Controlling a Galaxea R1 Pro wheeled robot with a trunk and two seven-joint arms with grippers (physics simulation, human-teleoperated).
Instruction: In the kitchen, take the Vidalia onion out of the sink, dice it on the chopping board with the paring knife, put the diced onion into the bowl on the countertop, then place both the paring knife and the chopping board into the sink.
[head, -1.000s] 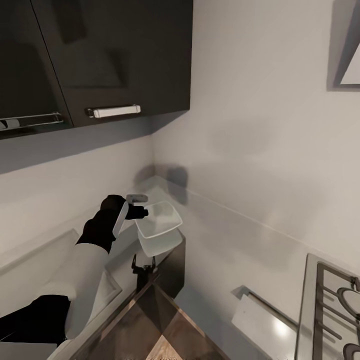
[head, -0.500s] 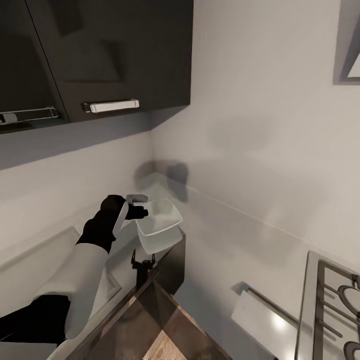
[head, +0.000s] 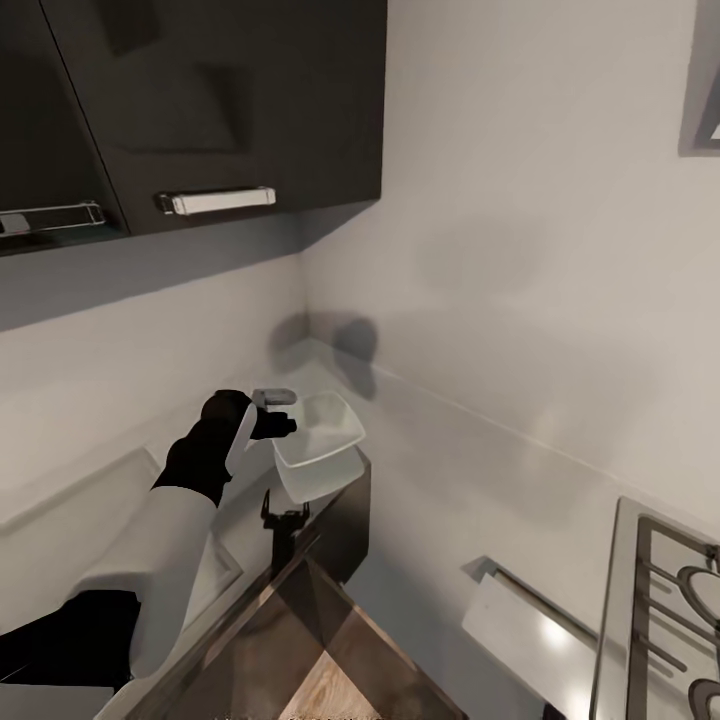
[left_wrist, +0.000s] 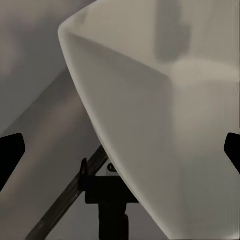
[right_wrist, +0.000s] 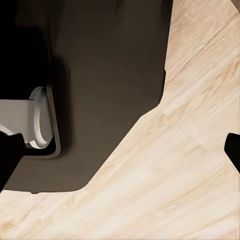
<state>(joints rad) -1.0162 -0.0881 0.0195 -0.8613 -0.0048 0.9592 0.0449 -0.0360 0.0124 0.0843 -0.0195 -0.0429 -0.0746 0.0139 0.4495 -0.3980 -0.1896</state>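
That white square bowl (head: 318, 440) looks like smooth, slightly translucent plastic with a soft sheen. The pale grey countertop (head: 440, 470) is glossy enough to mirror it. The dark wall cabinets (head: 210, 90) are semi-gloss, with a shiny chrome bar handle (head: 215, 200). The floor is pale matt wood planks (right_wrist: 190, 165). The stove grate (head: 670, 610) looks like brushed metal.

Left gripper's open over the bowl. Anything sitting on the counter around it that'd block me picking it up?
Nothing visible does. The bowl rests on the countertop near the corner, below the open left gripper; the surface showing around it looks bare. The patch directly beneath the bowl is hidden, though.
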